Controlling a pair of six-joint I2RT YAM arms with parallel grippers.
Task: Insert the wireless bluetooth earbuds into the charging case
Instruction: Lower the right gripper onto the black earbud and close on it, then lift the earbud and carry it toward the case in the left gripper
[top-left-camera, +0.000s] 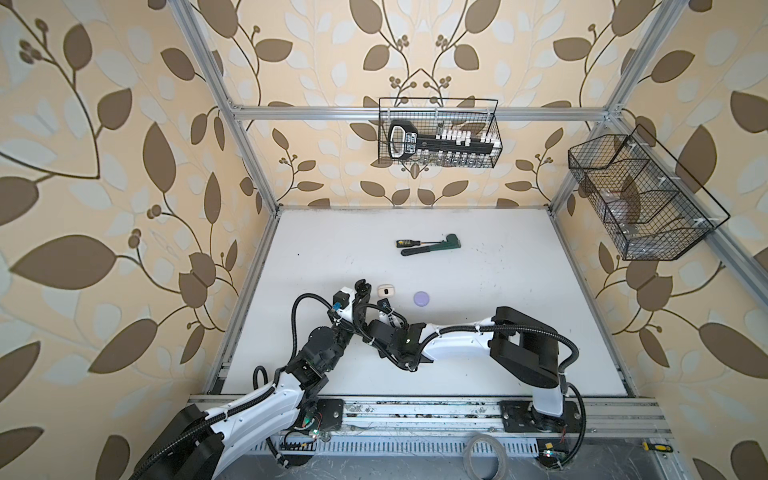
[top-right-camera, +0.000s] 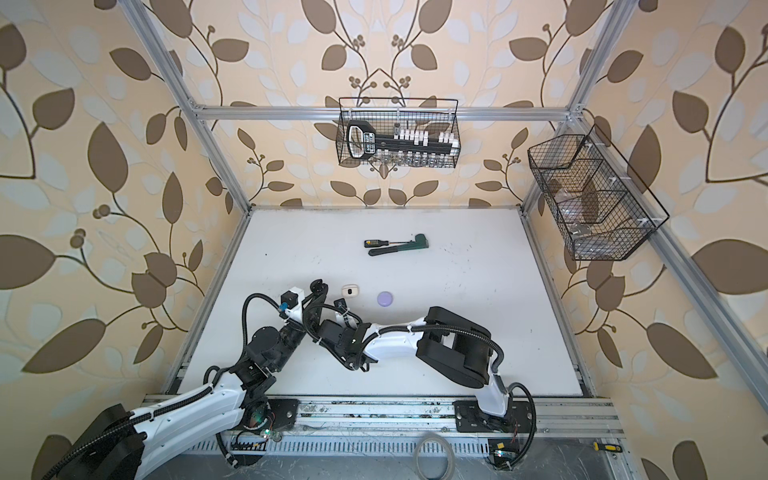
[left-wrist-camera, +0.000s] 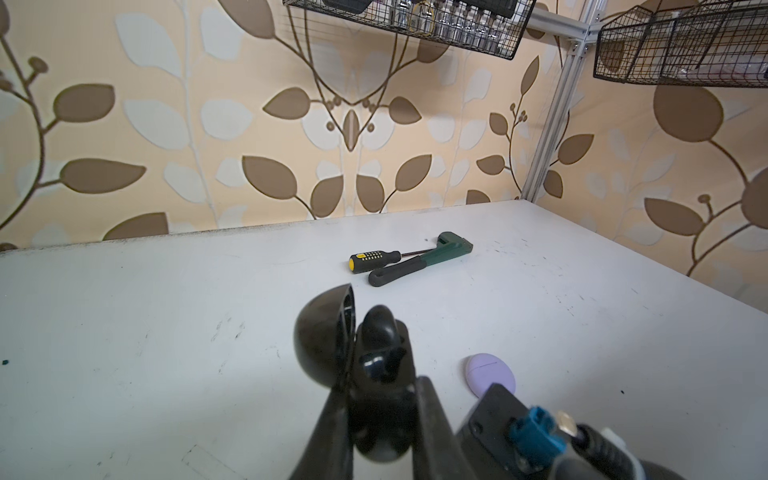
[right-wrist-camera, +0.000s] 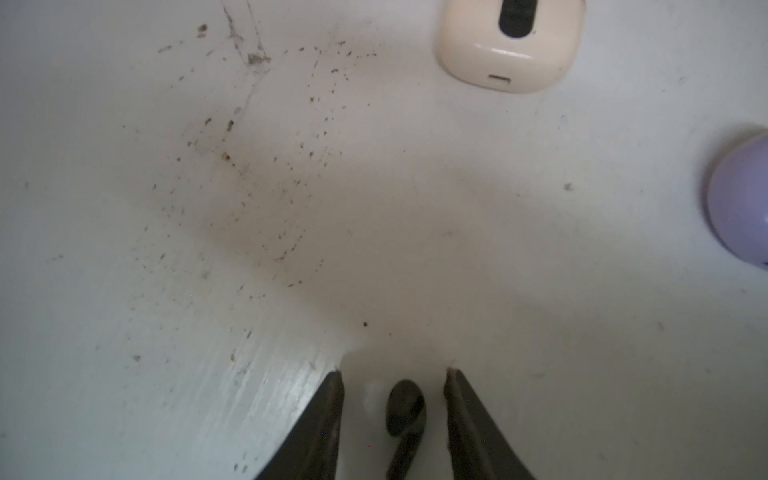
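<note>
Left claw (left-wrist-camera: 382, 384) was clamped on the open black case (left-wrist-camera: 322, 345), one seated earbud (left-wrist-camera: 380, 361) inside. Right claw (right-wrist-camera: 392, 374), fingers apart, straddled a loose black earbud (right-wrist-camera: 405, 409) on the table (right-wrist-camera: 166, 249), just near of the closed cream case (right-wrist-camera: 507, 50), with the lavender case (right-wrist-camera: 739, 199) to the right.

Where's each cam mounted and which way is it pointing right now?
Top views: stereo pair high above the front edge, looking down at the white table; left arm and right arm show.
Left wrist: low behind the left gripper, which clamps an open black case; faces the back wall.
Right wrist: close above the table, looking steeply down; right gripper straddles a black earbud.
Shared: the lavender case shows in both wrist views.
</note>
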